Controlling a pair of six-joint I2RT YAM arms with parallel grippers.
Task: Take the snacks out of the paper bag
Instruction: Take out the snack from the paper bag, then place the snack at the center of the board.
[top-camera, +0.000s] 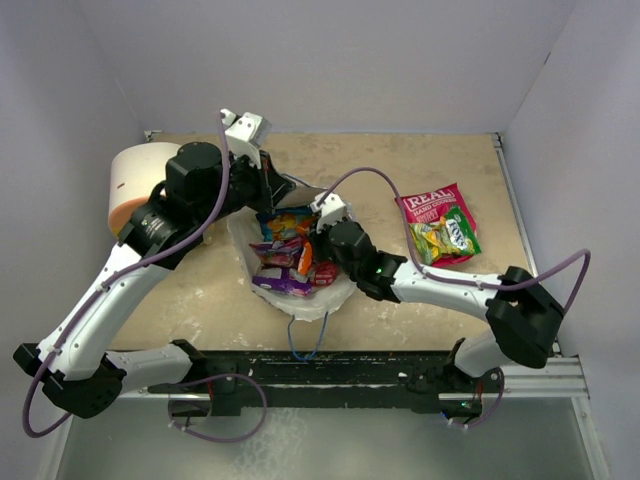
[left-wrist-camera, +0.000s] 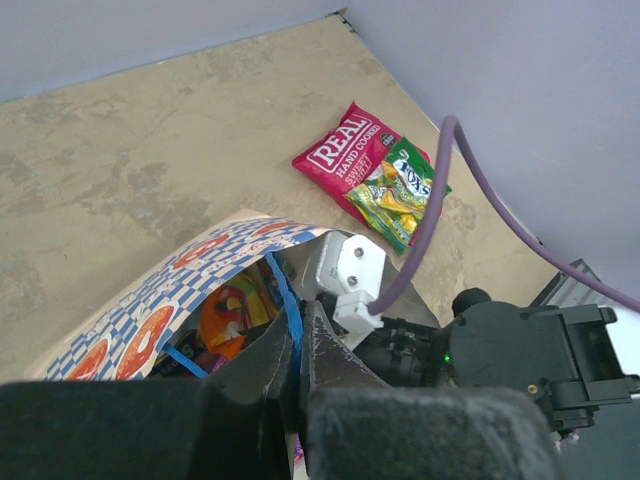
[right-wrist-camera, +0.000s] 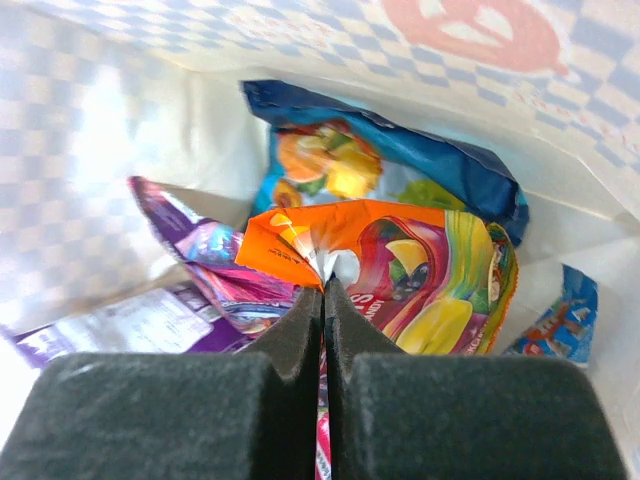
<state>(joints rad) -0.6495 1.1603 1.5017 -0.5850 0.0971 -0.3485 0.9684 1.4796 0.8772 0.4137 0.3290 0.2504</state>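
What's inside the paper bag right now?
Inside the paper bag: an orange packet, its edge pinched by the right gripper, overlapping a blue packet and a purple packet. Anything beneath them is covered.

A white-and-orange cylinder (top-camera: 130, 180) sits on the beige table (top-camera: 420, 160).

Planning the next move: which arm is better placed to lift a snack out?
Right. The right hand is inside the blue-and-white checkered paper bag, shut on the glossy orange packet; the left hand holds the bag's handle.
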